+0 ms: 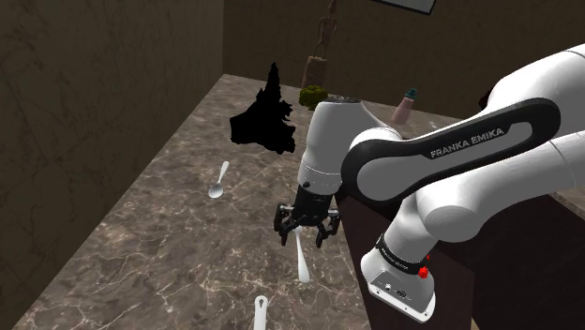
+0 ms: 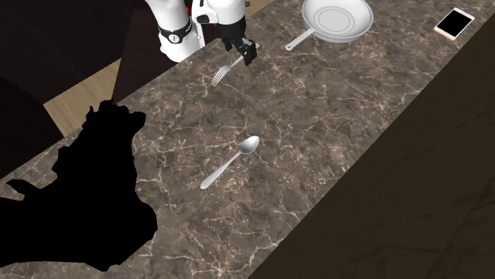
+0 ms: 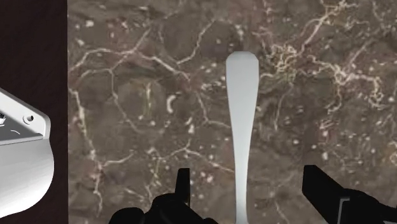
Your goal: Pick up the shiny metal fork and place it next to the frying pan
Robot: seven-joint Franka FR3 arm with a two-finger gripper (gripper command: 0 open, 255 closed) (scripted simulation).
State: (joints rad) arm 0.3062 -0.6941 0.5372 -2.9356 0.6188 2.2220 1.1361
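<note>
A shiny metal fork point(image 1: 301, 259) lies on the brown marble counter point(image 1: 169, 244), near the edge by the stand. My black gripper point(image 1: 307, 223) hangs just above its handle end. In the wrist view the fork's handle point(image 3: 242, 127) runs between my two fingers point(image 3: 182, 191), which stand apart and do not touch it; the gripper point(image 3: 251, 191) is open. In the second exterior view the fork point(image 2: 225, 71) points its tines away from the gripper point(image 2: 242, 49). The frying pan point(image 2: 339, 20) sits a short way off along the counter, its handle toward the fork. Its handle tip point(image 1: 260, 311) also shows in the shoulder view.
A metal spoon point(image 1: 218, 180) lies mid-counter, also seen as the spoon point(image 2: 232, 161). A phone point(image 2: 454, 23) rests near the far wall edge. A black jagged shape point(image 1: 265, 117) stands at the counter's end. A bottle point(image 1: 405, 105) and a small plant point(image 1: 312, 95) stand behind the arm.
</note>
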